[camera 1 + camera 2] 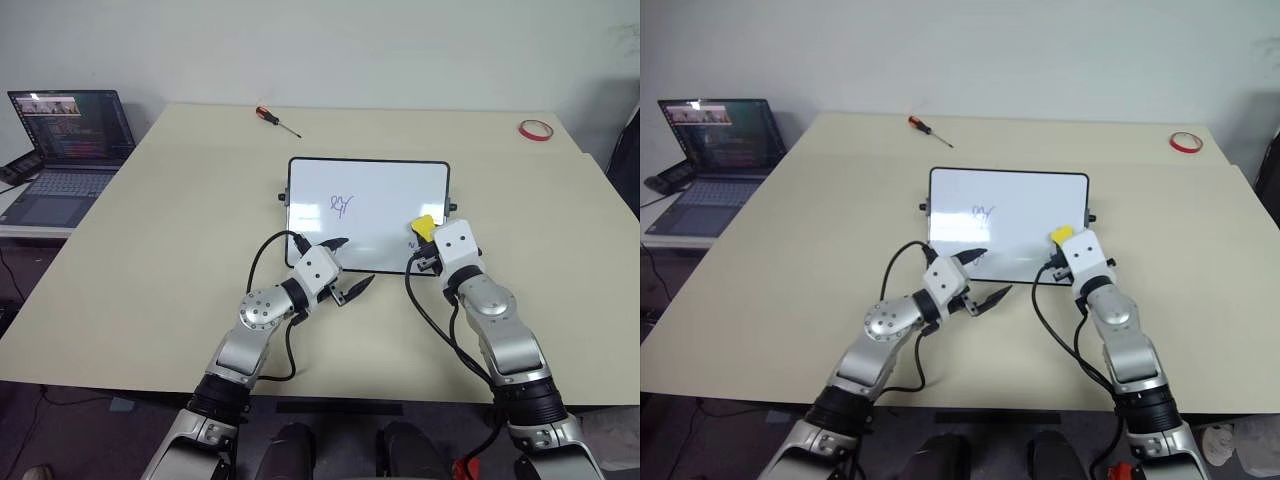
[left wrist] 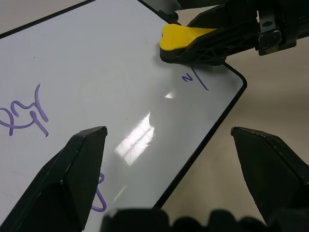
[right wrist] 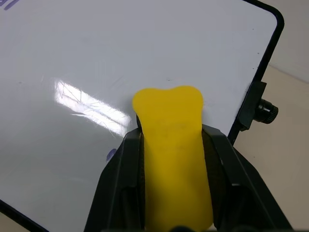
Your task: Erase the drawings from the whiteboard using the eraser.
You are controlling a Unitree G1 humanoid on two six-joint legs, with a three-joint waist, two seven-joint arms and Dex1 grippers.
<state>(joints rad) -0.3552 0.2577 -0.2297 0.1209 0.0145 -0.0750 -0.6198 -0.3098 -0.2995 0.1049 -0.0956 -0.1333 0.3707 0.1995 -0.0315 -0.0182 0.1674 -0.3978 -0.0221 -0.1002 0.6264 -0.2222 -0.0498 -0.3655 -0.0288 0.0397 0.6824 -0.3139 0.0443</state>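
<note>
The whiteboard (image 1: 385, 190) lies flat in the middle of the table, its black frame and side knobs visible. A blue scribble (image 1: 342, 206) sits near the board's centre. A smaller drawing (image 2: 195, 79) lies at the near right corner, just beside the eraser, and another (image 2: 99, 199) lies by the near edge. My right gripper (image 3: 171, 137) is shut on the yellow eraser (image 1: 424, 226), holding it over the board's near right part. My left gripper (image 1: 356, 262) is open at the board's near edge, with nothing between its fingers.
A red-handled screwdriver (image 1: 277, 120) lies at the far side of the beige table (image 1: 180, 220). A red tape ring (image 1: 536, 129) sits at the far right corner. An open laptop (image 1: 70, 140) stands on a side surface to the left.
</note>
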